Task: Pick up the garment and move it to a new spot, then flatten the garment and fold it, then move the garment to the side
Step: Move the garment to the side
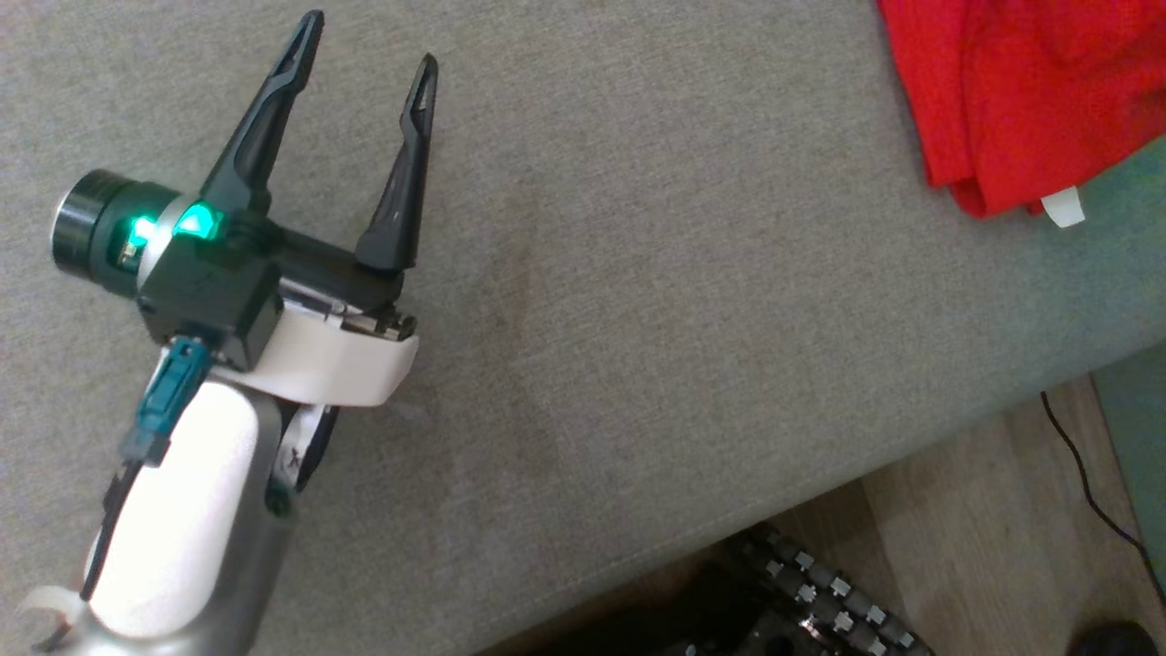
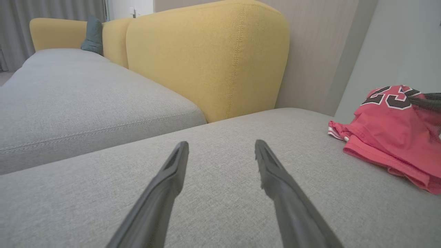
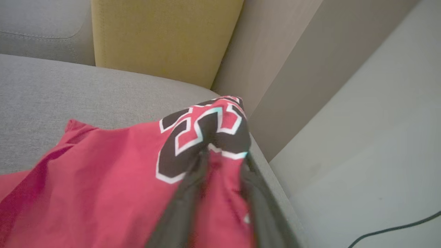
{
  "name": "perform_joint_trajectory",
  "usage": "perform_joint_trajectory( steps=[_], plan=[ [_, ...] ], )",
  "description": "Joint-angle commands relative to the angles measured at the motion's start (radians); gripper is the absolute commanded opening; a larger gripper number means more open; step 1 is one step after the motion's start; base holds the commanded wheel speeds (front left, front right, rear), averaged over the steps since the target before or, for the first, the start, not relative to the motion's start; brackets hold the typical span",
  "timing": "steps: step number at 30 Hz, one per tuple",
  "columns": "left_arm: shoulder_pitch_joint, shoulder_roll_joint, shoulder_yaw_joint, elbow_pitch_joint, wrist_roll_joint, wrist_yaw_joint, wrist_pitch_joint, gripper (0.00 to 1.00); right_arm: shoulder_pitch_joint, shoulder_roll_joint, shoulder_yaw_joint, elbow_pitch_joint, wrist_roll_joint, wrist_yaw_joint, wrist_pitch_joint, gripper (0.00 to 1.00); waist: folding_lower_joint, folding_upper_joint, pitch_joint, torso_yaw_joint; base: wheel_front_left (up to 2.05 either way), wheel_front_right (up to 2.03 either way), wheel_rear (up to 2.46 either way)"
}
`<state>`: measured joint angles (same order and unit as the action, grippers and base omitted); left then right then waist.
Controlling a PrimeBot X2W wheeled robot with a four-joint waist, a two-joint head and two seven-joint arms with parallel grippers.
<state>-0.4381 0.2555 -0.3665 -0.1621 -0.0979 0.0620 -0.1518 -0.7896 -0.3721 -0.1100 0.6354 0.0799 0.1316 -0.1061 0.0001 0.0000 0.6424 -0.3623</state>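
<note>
Left gripper: two long, tapered dark plastic fingers, spread wide with nothing between them, held over bare cushion; in the left wrist view both rise from 6 o'clock. Right gripper: its blurred dark fingers stand narrowly apart with a fold of cloth between them; whether they pinch that fold cannot be determined. The cloth is the red knit jersey garment, soft and rumpled, printed with black block numerals edged in white. In the head view the garment lies bunched at 1 o'clock, well apart from the left gripper, with a small white fabric tag at its lower edge. In the left wrist view the garment sits at 3 o'clock. Support surface: grey coarse-weave sofa seat cushion, with a rounded edge. Behind it stands a mustard-yellow padded backrest with a stitched seam. A wood-grain floor at 5 o'clock carries a thin black cable.
</note>
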Motion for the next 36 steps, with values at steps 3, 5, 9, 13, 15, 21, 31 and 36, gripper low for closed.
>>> perform_joint_trajectory(
  steps=[3, 5, 9, 13, 15, 21, 31, 36],
  plan=[
    [-0.02, 0.024, 0.036, -0.031, -0.003, 0.006, -0.01, 1.0, 0.035, 0.007, -0.048, -0.02, -0.035, -0.001, -0.02, 1.0, -0.0001, 0.0, -0.005, 0.0, 0.0, 0.0, 0.0],
    [-0.016, 0.026, 0.039, -0.025, -0.008, 0.009, -0.014, 1.0, 0.055, 0.023, -0.066, -0.023, -0.043, -0.001, -0.03, 1.0, -0.0001, 0.0, -0.013, -0.001, 0.0, 0.0, 0.0],
    [-0.001, 0.029, 0.048, -0.008, -0.018, 0.018, -0.026, 1.0, 0.104, 0.052, -0.085, -0.036, -0.047, -0.001, -0.051, 1.0, -0.0001, 0.0, -0.046, -0.006, 0.0, 0.0, 0.0],
    [0.033, 0.025, 0.055, 0.016, -0.035, 0.029, -0.04, 1.0, 0.169, 0.095, -0.056, -0.084, -0.028, -0.001, -0.086, 1.0, -0.0001, 0.0, -0.103, -0.004, 0.0, 0.0, 0.0],
    [0.056, 0.019, 0.058, 0.025, -0.044, 0.039, -0.046, 1.0, 0.208, 0.12, -0.025, -0.123, -0.015, -0.001, -0.098, 1.0, -0.0001, 0.0, -0.134, 0.002, 0.0, 0.0, 0.0],
    [0.125, -0.007, 0.065, 0.059, -0.08, 0.062, -0.069, 1.0, 0.34, 0.2, 0.071, -0.275, 0.02, -0.001, -0.104, 1.0, -0.0001, 0.0, -0.231, 0.059, 0.0, 0.0, 0.0],
    [0.23, -0.037, 0.095, 0.118, -0.144, 0.088, -0.092, 1.0, 0.465, 0.249, 0.192, -0.443, 0.064, -0.001, -0.032, 1.0, -0.0001, 0.0, -0.349, 0.193, 0.0, 0.0, 0.0],
    [0.273, -0.037, 0.124, 0.151, -0.161, 0.106, -0.1, 1.0, 0.514, 0.259, 0.21, -0.501, 0.072, -0.001, 0.0, 1.0, -0.0001, 0.0, -0.393, 0.256, 0.0, 0.0, 0.0]
  ],
)
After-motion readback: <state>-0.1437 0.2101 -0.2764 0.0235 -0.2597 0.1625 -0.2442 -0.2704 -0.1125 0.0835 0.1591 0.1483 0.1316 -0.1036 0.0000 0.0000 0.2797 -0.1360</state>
